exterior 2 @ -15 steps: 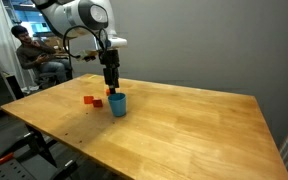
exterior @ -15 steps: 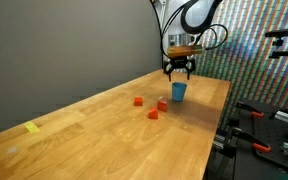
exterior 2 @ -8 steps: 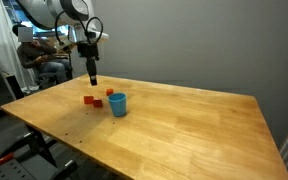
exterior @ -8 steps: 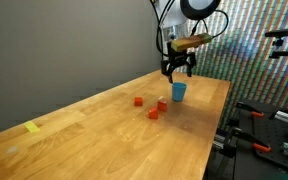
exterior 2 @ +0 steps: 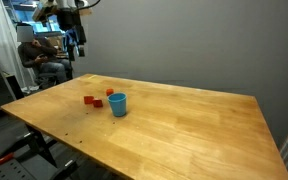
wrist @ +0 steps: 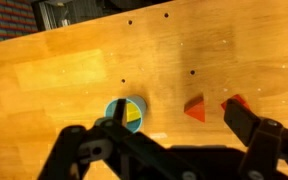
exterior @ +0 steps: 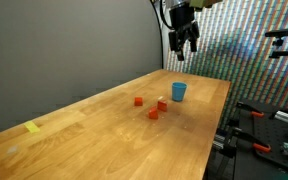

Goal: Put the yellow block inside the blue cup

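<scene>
- The yellow block (wrist: pixel 133 115) is sitting inside the blue cup (wrist: pixel 122 114); the wrist view is looking straight down into the cup's mouth and showing the yellow filling part of its floor
- The cup is standing upright on the worktop (exterior: pixel 84 140) in both exterior views, near the far end (exterior: pixel 179 92) and just beside the red blocks (exterior 2: pixel 92 101)
- The jaws are hanging high above the worktop, well clear of the cup; in the wrist view they are standing spread apart with nothing between them
- Judging by this, the placing is looking done, and nothing is asking to be held right now
- The block is looking small, rigid and light, so it is probably sliding or rattling about if the cup gets nudged
- Should it need taking out, it is lying low inside the walls, so the jaws would be working in a tight space; pinching two opposite flat faces from straight above seems the best hold
- The cup is looking like thin, light plastic, likely tipping easily and giving a little under squeeze; a gentle grip across the wall near the rim seems safest
- A flat yellow strip (exterior: pixel 33 127) is lying well apart at the near end, and it is no part of the job
</scene>
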Available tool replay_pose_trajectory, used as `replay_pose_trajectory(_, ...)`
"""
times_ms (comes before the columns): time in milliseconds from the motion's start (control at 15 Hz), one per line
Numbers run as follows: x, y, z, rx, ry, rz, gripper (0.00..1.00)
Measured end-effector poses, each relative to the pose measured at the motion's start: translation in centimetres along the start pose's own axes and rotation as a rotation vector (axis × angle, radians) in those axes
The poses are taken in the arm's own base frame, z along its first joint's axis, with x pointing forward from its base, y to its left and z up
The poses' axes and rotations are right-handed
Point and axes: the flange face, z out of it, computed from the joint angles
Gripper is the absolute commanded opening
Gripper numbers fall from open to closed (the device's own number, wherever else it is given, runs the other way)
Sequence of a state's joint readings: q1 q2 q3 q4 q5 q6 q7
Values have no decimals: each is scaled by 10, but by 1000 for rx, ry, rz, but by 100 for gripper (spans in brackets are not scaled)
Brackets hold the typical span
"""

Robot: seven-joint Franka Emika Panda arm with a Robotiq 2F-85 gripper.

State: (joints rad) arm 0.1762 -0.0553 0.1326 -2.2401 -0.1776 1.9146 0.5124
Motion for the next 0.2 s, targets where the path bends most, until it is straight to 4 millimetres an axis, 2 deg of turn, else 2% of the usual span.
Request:
replay_pose_trajectory(133, -3, 10, -26, 14, 44, -71, 100)
replay_pose_trajectory(200, -5, 13, -32, 16, 54, -84, 100)
